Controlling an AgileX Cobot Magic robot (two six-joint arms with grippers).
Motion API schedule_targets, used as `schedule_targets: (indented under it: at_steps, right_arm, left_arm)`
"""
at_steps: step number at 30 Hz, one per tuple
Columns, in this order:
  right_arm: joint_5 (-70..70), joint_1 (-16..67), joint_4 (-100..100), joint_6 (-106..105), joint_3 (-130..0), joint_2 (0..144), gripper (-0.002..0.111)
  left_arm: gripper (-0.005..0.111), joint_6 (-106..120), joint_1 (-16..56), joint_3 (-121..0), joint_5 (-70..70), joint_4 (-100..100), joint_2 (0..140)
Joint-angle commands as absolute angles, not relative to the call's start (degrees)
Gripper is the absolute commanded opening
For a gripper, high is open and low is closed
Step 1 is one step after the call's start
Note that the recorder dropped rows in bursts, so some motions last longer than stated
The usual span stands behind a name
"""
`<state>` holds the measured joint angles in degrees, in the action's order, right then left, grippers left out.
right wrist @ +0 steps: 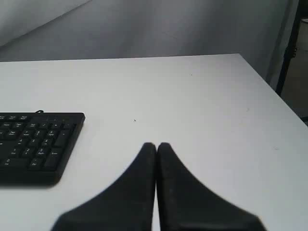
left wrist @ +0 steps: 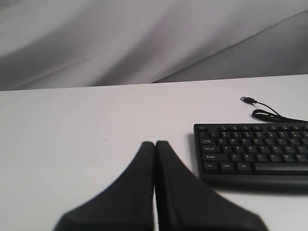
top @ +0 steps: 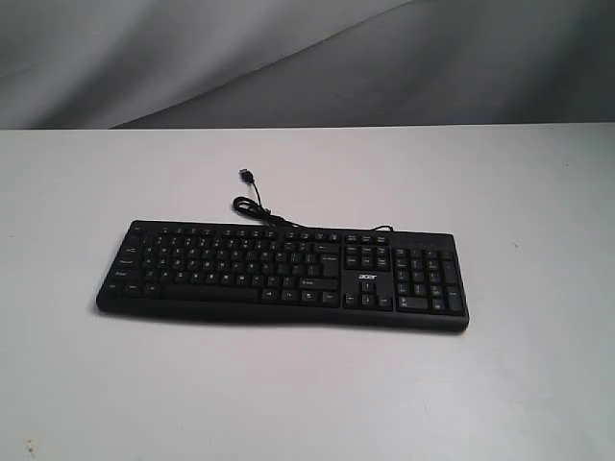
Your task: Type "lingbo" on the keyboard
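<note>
Beside keyboard (top: 283,274), left gripper (left wrist: 155,145), right gripper (right wrist: 156,146) closed

— How's the light on your feeds?
— Soft and even, rather dim. The flat white worktop (top: 307,394) reads a matt grey-white, and the long black plastic keyboard (top: 279,274) throws just a thin shadow along its near edge, so I take the light as coming from above.
— Sharpness?
— My exterior view is soft and grainy; key legends barely readable. Close to the wrist cameras, the black tapered left tool (left wrist: 155,143) and right tool (right wrist: 156,145) are blurred.
</note>
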<state>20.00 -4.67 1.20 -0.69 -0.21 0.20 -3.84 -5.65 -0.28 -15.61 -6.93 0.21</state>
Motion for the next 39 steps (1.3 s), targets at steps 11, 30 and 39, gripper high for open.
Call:
schedule_targets:
  at_steps: [11,30,39]
  right_arm:
    - [0.78,-4.6,0.0,-1.23,0.0,0.0,0.0]
    - [-13.66,-4.49,-16.94,32.19,-17.19,16.44,0.0]
    - [-3.21,-2.51,-45.95,46.74,-47.75,67.17,0.0]
  left_arm:
    - [0.001,-3.96,-5.71,0.0,-15.23,-6.71,0.0]
    - [0.001,-3.96,-5.71,0.0,-15.23,-6.71,0.0]
    - [0.001,-3.96,-5.71,0.0,-15.23,-6.71,0.0]
